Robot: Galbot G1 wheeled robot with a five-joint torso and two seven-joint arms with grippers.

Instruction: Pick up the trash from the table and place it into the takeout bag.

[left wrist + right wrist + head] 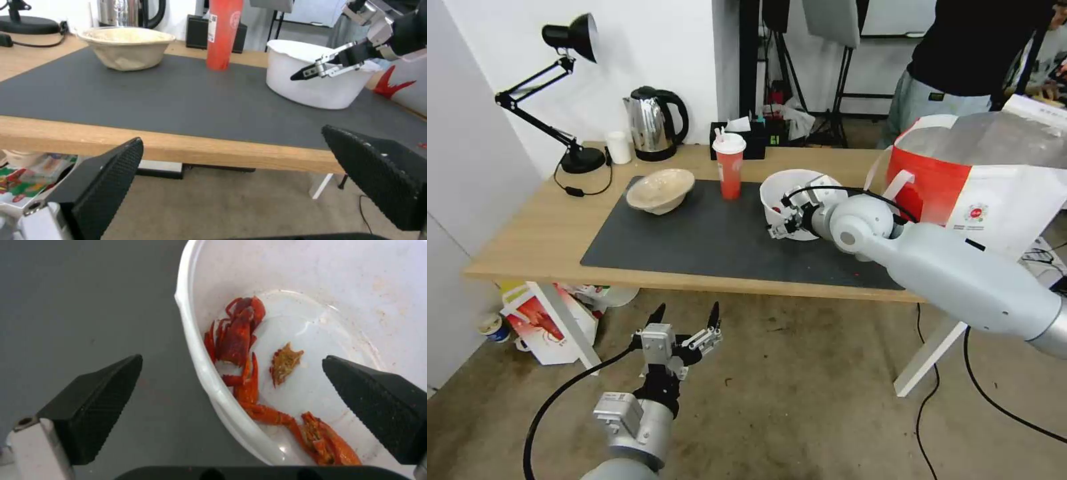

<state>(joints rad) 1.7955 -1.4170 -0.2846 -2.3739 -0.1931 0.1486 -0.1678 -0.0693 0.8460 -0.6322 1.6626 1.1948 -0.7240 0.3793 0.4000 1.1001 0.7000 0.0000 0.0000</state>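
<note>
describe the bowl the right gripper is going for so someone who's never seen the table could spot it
On the table, find the dark grey mat; the white bowl sits at its end beside the takeout bag, with the open right gripper straddling its rim. Unlike the beige bowl and the red cup, it is white and holds red crayfish shells.

On the dark grey rectangular mat (707, 237): a wide white plastic bowl (213, 380) holding red-orange crayfish shells (238, 336) (one scrap tan), a beige paper bowl (660, 190), a red lidded cup (730, 167).
</note>
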